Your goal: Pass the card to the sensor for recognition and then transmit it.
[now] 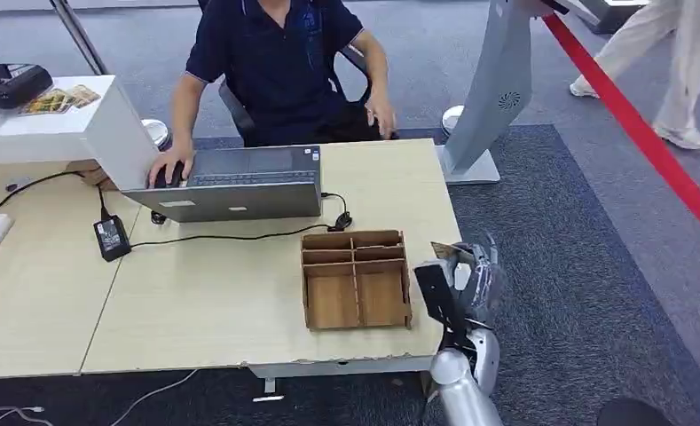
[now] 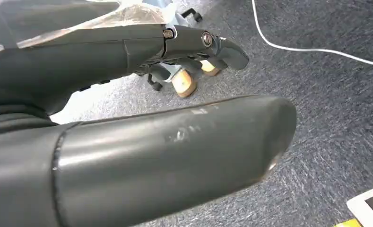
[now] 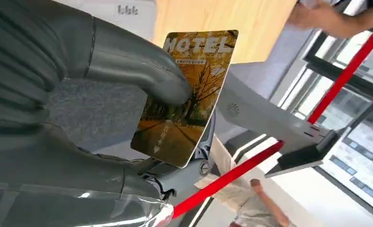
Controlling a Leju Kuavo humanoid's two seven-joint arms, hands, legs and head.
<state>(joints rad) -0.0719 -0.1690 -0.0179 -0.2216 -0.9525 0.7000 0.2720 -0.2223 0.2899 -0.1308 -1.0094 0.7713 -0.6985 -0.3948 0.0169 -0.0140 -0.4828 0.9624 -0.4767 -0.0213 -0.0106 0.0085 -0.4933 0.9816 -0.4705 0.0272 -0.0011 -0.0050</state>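
My right hand (image 1: 467, 282) is raised just off the desk's right front corner, beside the wooden divider box (image 1: 355, 280). It pinches a hotel card (image 3: 184, 99) printed with orange autumn trees between the thumb (image 3: 132, 71) and the fingers behind it; the card (image 1: 444, 252) shows edge-on in the head view. A black device (image 1: 4, 82) sits on the white counter (image 1: 80, 124) at the far left, with similar cards (image 1: 60, 99) beside it. My left hand (image 2: 127, 142) hangs over grey carpet, fingers extended, holding nothing.
A person sits behind the desk (image 1: 222, 302) with one hand by the laptop (image 1: 239, 182). A power brick (image 1: 111, 238) and cables lie on the left side. A white kiosk stand (image 1: 497, 89) and red barrier tape (image 1: 648, 142) are at the right.
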